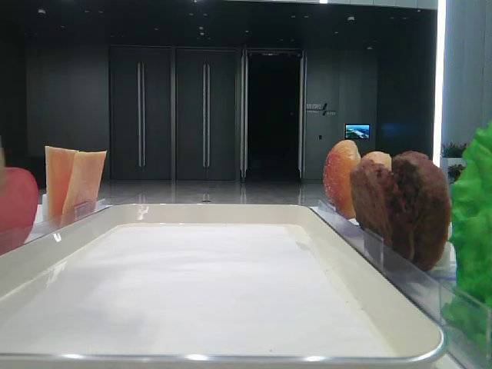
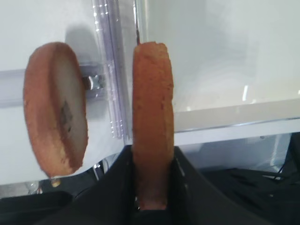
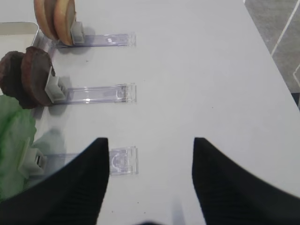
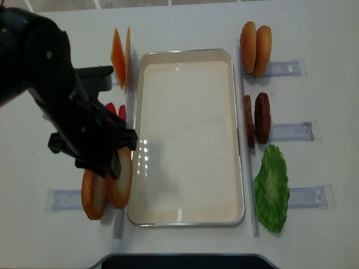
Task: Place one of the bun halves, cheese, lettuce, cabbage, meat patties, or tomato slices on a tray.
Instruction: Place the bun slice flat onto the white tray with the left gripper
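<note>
My left gripper (image 2: pixel 152 157) is shut on a bun half (image 2: pixel 152 122), held on edge beside the tray's left rim (image 4: pixel 133 140). A second bun half (image 2: pixel 55 108) stands to its left in a clear holder. The cream-white tray (image 1: pixel 231 215) has only its paper lining inside. Cheese (image 4: pixel 119 53) and tomato slices (image 4: pixel 115 110) stand along the tray's left side. More bun halves (image 4: pixel 255 47), meat patties (image 4: pixel 256 119) and lettuce (image 4: pixel 272 188) line its right side. My right gripper (image 3: pixel 150 145) hangs open over bare table.
Narrow clear plastic holders (image 3: pixel 101 93) stick out from the food items on the white table, to the right of the tray. The left arm's dark body (image 4: pixel 50 84) covers much of the table to the left of the tray.
</note>
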